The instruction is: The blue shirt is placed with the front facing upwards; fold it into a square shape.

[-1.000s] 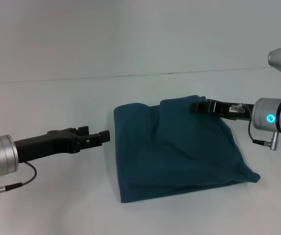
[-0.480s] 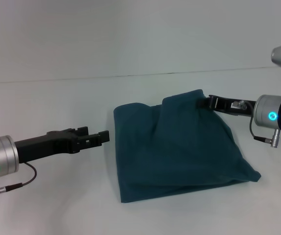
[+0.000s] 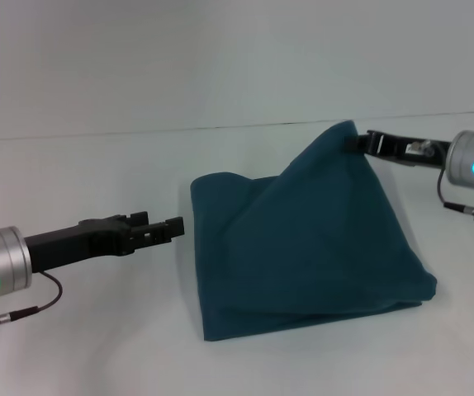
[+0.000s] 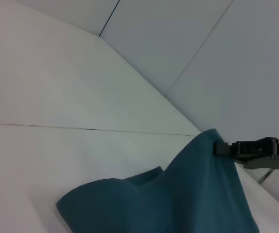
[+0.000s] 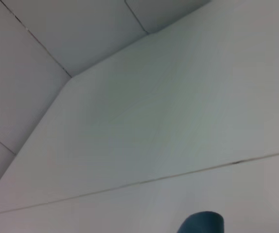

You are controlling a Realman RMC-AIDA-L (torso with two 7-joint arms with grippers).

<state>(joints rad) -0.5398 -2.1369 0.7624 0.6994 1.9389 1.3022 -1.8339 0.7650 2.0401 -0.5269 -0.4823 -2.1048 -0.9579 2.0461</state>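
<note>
The dark teal-blue cotton shirt (image 3: 303, 247) lies folded on the white table (image 3: 97, 165), its 1 o'clock corner lifted into a peak. The right gripper (image 3: 361, 142) is clenched on that peak. The left gripper (image 3: 171, 227) hovers just beside the shirt's 9 o'clock edge, fingers parted.

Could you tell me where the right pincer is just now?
In the head view, the right pincer is at the far right, raised, shut on the blue shirt's lifted corner.

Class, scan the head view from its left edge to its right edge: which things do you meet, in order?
Left hand → blue shirt → right hand, which pinches the shirt's raised corner.
</note>
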